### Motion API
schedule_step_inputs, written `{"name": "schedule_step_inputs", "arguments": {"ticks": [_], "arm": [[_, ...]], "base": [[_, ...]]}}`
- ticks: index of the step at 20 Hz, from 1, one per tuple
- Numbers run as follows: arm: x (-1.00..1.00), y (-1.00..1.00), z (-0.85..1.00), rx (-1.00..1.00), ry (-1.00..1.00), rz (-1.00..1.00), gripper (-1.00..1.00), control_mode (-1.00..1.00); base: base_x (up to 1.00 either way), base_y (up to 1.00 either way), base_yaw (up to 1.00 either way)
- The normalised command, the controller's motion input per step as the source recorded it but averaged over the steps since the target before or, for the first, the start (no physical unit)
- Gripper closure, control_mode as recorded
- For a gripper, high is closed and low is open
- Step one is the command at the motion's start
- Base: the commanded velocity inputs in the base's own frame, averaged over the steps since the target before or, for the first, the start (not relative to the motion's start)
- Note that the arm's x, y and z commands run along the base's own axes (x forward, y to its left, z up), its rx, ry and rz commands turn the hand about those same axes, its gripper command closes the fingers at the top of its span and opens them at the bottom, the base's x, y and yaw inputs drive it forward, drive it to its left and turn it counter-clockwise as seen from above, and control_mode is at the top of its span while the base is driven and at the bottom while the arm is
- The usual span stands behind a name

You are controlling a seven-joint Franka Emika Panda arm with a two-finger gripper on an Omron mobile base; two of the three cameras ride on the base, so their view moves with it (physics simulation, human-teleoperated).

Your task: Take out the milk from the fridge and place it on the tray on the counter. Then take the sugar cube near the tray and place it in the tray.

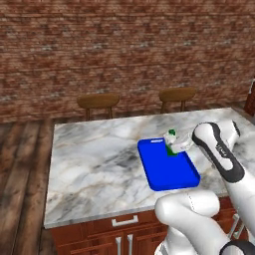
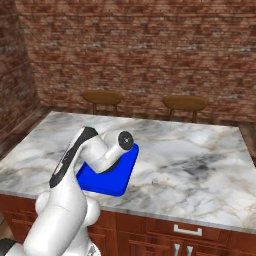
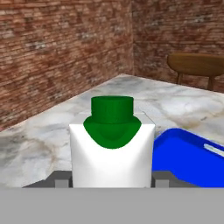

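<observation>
My gripper (image 1: 176,145) is shut on the milk (image 1: 172,135), a small white carton with a green cap, holding it upright and low over the far right edge of the blue tray (image 1: 167,169). In the hand view the milk (image 3: 112,153) stands between my two fingertips (image 3: 61,179), with the tray (image 3: 192,157) just to its right. The tray lies on the marble counter (image 1: 94,164). In the right base view my arm covers the carton, and the tray (image 2: 107,182) shows beneath it. The fridge is out of view. The sugar cube shows faintly on the marble, just right of the tray in the right base view.
Two wooden chairs (image 1: 98,102) (image 1: 177,94) stand behind the counter's far edge, before a brick wall (image 1: 124,45). Marble spreads to both sides of the tray. Red-brown cabinet fronts with silver handles (image 1: 124,220) run below the near edge.
</observation>
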Motion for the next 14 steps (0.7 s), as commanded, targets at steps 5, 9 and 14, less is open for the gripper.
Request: {"name": "schedule_step_inputs", "arguments": {"ticks": [5, 9, 14], "arm": [[0.35, 0.0, -0.4, 0.08, -0.12, 0.21, 1.0, -1.0], [0.45, 0.0, -0.39, 0.04, -0.15, 0.18, 1.0, -1.0], [0.36, 0.0, -0.32, 0.05, -0.2, 0.16, 1.0, -1.0]], "base": [[0.0, 0.0, 0.0], [0.0, 0.0, 0.0], [0.0, 0.0, 0.0]]}}
